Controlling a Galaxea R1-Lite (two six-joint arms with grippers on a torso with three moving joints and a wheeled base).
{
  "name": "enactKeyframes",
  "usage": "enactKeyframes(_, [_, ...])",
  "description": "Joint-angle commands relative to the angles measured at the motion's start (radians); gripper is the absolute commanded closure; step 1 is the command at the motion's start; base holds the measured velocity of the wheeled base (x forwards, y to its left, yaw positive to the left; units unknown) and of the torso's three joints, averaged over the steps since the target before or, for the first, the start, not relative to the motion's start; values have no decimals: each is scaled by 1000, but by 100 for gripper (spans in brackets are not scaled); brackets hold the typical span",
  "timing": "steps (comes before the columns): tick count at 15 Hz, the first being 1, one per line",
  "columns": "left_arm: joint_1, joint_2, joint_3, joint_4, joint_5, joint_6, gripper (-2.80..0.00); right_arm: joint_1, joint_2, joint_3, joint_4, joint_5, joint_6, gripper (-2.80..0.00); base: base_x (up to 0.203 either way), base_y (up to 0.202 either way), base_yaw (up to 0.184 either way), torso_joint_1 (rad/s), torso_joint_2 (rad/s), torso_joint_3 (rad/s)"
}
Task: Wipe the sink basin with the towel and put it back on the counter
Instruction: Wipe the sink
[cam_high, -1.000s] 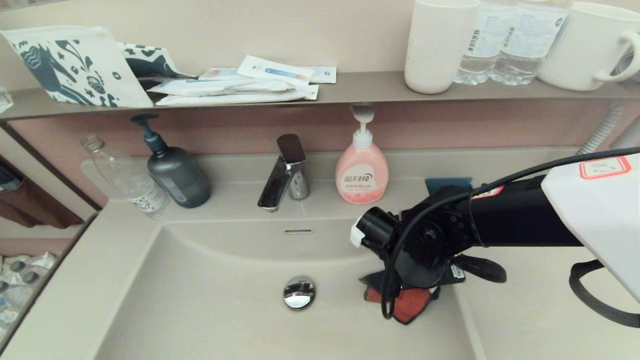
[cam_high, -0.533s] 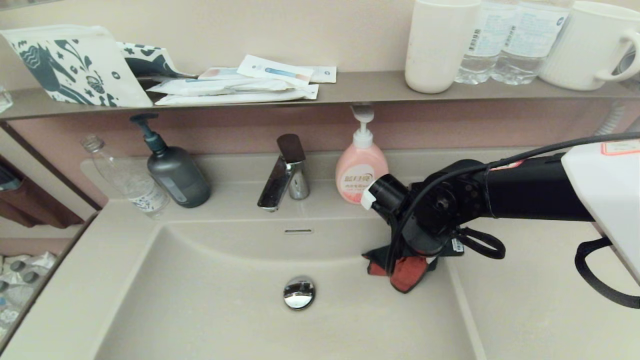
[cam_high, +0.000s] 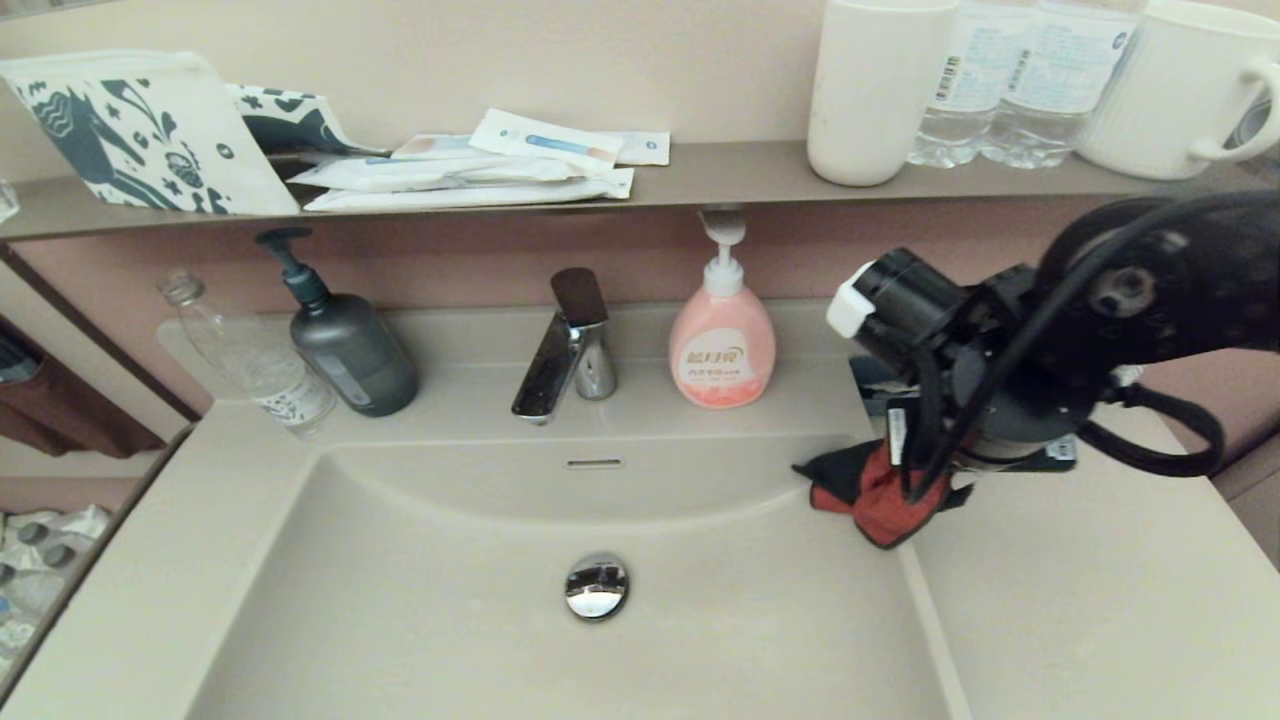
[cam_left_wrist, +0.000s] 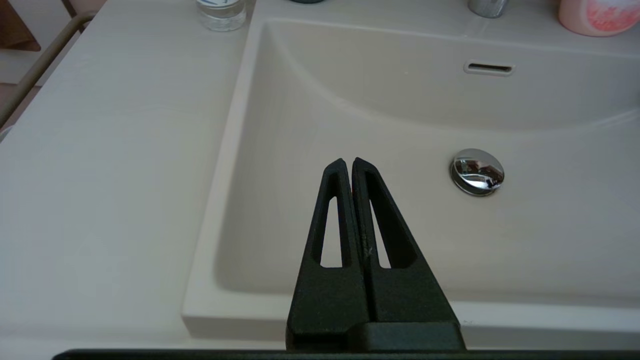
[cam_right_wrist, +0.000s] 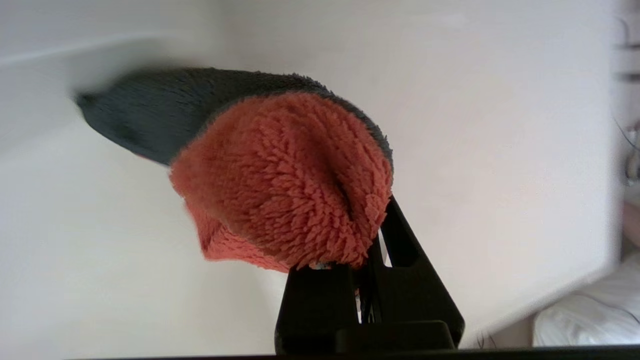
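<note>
The beige sink basin (cam_high: 450, 610) has a chrome drain plug (cam_high: 597, 586) and an overflow slot (cam_high: 595, 463). My right gripper (cam_right_wrist: 367, 235) is shut on the towel (cam_high: 875, 495), whose fluffy red-orange side (cam_right_wrist: 285, 185) and dark grey reverse bulge over the fingertips. In the head view the towel hangs under my right wrist, above the basin's back right rim, where the counter (cam_high: 1080, 600) begins. My left gripper (cam_left_wrist: 347, 162) is shut and empty, hovering over the front left part of the basin (cam_left_wrist: 400, 115), left of the drain plug (cam_left_wrist: 477, 171). It does not show in the head view.
Along the back edge stand a pink soap pump bottle (cam_high: 722, 350), the chrome faucet (cam_high: 565, 350), a grey pump bottle (cam_high: 350, 345) and a clear plastic bottle (cam_high: 255, 365). The brown-grey shelf (cam_high: 720, 175) above carries a patterned pouch, sachets, cups and water bottles.
My right arm has risen and swung right and back, carrying the towel from the basin's right floor up to above its right rim. The left gripper's earlier place is not shown.
</note>
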Motion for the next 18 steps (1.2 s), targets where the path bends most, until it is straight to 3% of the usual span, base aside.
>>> enactKeyframes(1, [0,1,0,-1,0,-1,0,-20,-155,78,12,0,-1,0,0,0,0,0,0,0])
enactKeyframes(4, [0,1,0,-1,0,-2,0,-68,-341,300,-45,37,-12,0,0,0,0,0,0,0])
enactKeyframes(7, [0,1,0,-1,0,-2,0,-117,-486,610,-227,114,-72,0,0,0,0,0,0,0])
enactKeyframes(13, [0,1,0,-1,0,-2,0,-169,-617,1149,-835,263,-208,0,0,0,0,0,0,0])
enactKeyframes(16, [0,1,0,-1,0,-2,0,-194,-544,1352,-1259,326,-262,0,0,0,0,0,0,0])
enactKeyframes(18, [0,1,0,-1,0,-1,0,-292,-420,1454,-1540,408,-330,0,0,0,0,0,0,0])
